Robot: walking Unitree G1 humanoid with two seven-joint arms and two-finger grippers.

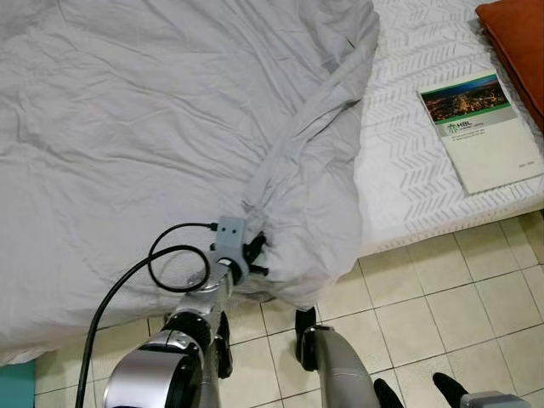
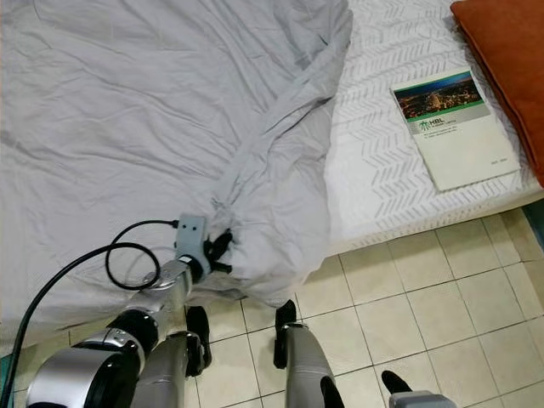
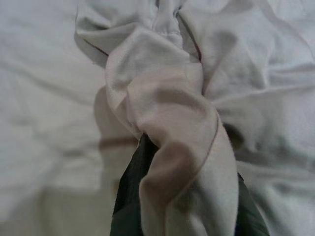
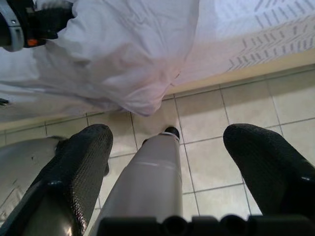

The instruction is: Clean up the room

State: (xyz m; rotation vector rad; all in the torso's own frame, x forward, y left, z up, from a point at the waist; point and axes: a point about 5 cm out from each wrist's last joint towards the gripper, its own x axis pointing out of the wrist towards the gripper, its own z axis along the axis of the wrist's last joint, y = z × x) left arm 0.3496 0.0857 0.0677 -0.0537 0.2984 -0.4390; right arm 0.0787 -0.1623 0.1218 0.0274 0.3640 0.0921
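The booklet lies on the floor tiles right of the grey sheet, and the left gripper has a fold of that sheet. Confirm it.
Not quite: the booklet lies on the white mattress, not the floor tiles, as the left eye view shows. The rest holds: it is right of the grey sheet, and the left gripper is shut on a fold of it.

One grey bedsheet [image 1: 170,127] was seen spread over one white mattress [image 1: 416,161], on which one booklet [image 1: 480,127] and one orange cushion [image 1: 518,42] were laid. Two grippers were counted, the left gripper [image 1: 255,253] and the right gripper [image 4: 167,172], along with one black cable [image 1: 127,289].
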